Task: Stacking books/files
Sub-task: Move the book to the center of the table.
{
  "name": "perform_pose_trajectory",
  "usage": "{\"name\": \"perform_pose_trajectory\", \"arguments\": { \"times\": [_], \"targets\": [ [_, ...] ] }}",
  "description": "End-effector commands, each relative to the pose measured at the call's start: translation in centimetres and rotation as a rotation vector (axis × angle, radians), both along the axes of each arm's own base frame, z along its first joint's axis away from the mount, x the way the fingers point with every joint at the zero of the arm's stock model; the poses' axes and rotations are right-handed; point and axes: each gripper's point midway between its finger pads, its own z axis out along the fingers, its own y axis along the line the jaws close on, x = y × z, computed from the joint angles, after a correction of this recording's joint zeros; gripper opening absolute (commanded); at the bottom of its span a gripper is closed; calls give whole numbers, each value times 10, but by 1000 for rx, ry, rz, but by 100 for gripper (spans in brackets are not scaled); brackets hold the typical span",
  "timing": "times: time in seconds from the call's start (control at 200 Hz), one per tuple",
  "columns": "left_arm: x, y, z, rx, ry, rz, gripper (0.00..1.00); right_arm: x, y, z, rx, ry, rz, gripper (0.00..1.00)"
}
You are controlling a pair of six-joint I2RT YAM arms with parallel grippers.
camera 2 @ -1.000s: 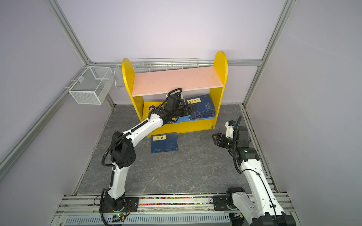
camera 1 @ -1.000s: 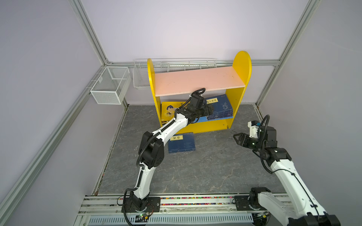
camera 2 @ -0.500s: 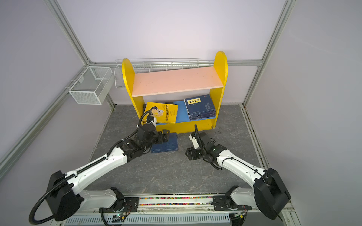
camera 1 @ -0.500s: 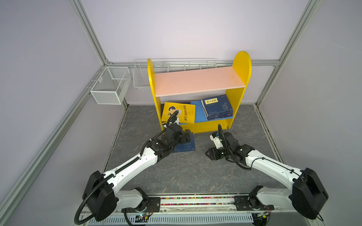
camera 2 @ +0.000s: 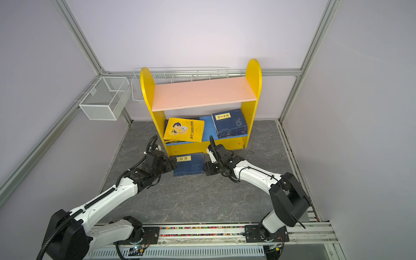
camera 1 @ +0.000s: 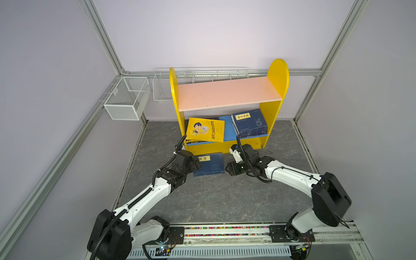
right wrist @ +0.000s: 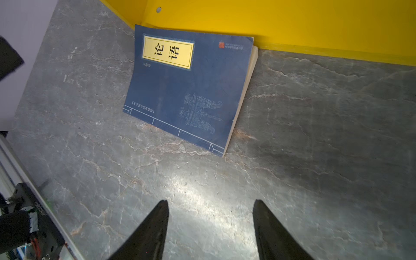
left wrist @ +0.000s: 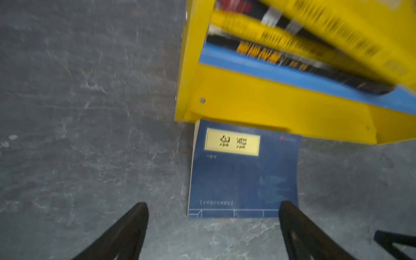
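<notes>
One navy book [camera 1: 209,163] lies flat on the floor, its far edge against the shelf [camera 1: 227,147] base. On the lower board a yellow book [camera 1: 206,132] tops an untidy pile, and a navy stack [camera 1: 249,122] sits beside it. The left gripper [left wrist: 213,203] hangs at one short side of the floor book, jaws wide apart, empty. The right gripper [right wrist: 210,201] is near the opposite side, jaws partly apart, empty. We judge this to be the approach to the floor book. The next move needs a finger worked under an edge of a thin cover with little purchase, perhaps one arm bracing while the other lifts. The book then goes onto the navy stack.
</notes>
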Motion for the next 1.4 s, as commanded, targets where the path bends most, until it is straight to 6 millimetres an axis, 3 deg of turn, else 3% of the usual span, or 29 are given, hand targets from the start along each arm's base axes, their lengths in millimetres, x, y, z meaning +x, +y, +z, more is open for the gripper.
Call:
{"name": "perform_pose_trajectory", "arguments": {
  "times": [0.0,0.065,0.375,0.625,0.91,1.03,1.195,1.395],
  "targets": [
    [-1,-11,-22,-15,75,-45,91,6,10,-16,-19,32,12,63],
    [2,-6,-30,35,103,-26,91,10,15,-25,-31,51,15,63],
    [6,-19,-76,28,154,-100,92,16,29,-64,-52,122,39,63],
    [14,-17,-104,-12,218,-99,91,22,41,-68,-31,138,58,63],
    [14,-38,-120,-32,291,-222,88,32,56,-69,8,147,72,63],
    [11,-41,-119,-39,298,-251,85,29,73,-59,88,157,118,62],
    [6,-47,-113,-57,300,-291,82,20,94,-20,259,117,219,60],
    [4,-51,-104,-71,292,-312,81,13,100,21,358,55,271,55]
  ]
}}
